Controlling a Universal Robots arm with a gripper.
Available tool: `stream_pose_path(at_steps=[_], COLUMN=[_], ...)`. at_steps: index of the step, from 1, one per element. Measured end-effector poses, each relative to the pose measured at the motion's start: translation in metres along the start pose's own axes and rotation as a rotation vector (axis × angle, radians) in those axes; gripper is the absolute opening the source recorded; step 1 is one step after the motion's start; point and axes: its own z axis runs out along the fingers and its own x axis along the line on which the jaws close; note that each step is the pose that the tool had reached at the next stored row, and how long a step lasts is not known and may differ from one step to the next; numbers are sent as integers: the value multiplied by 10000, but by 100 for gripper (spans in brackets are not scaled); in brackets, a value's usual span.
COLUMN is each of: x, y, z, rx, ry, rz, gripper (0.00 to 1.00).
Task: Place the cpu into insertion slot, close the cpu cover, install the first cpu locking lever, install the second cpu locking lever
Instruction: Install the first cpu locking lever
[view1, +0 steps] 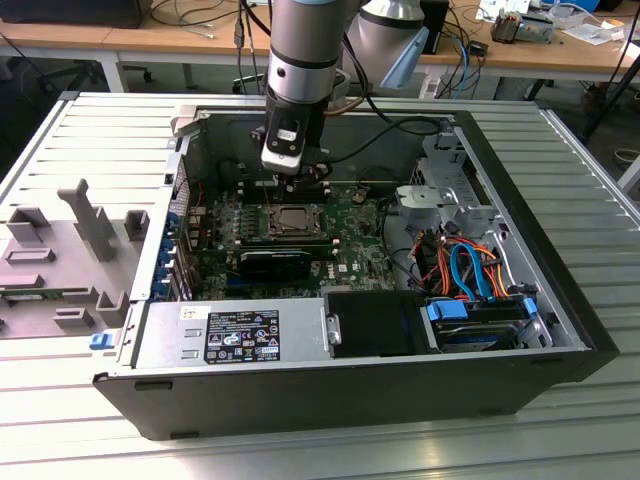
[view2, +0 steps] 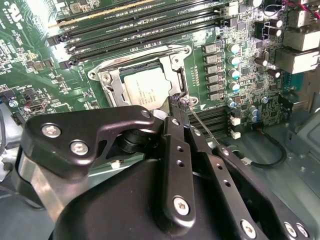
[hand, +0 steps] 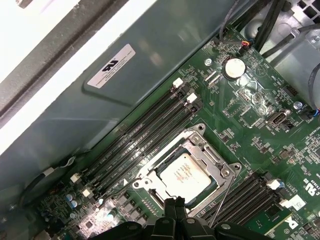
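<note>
Claw (hand: 175, 202): fingers clenched tog., nothing seen btwn. Cpu (hand: 183, 175) seated in insertion slot (view2: 150, 64) just ahead of claw tips, cpu cover (hand: 220, 172) down over it. Thin lever rod (hand: 221, 201) beside claw.

Exterior view looks down; wrist views share cpu (view2: 147, 87) (hand: 182, 175).

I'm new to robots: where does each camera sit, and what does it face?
Exterior view: off the arm, looking down into the case; arm and gripper show.
First wrist view: on the arm, facing the cpu; gripper tip shows.
Second wrist view: on the arm, facing the cpu past the gripper.
All share the cpu.
</note>
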Motion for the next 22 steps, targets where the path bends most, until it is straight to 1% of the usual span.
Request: stream_pose_path(at_steps=[22], x=[0], y=[0], z=[0], rx=[31], ry=[-13], rz=[-329], gripper=[11])
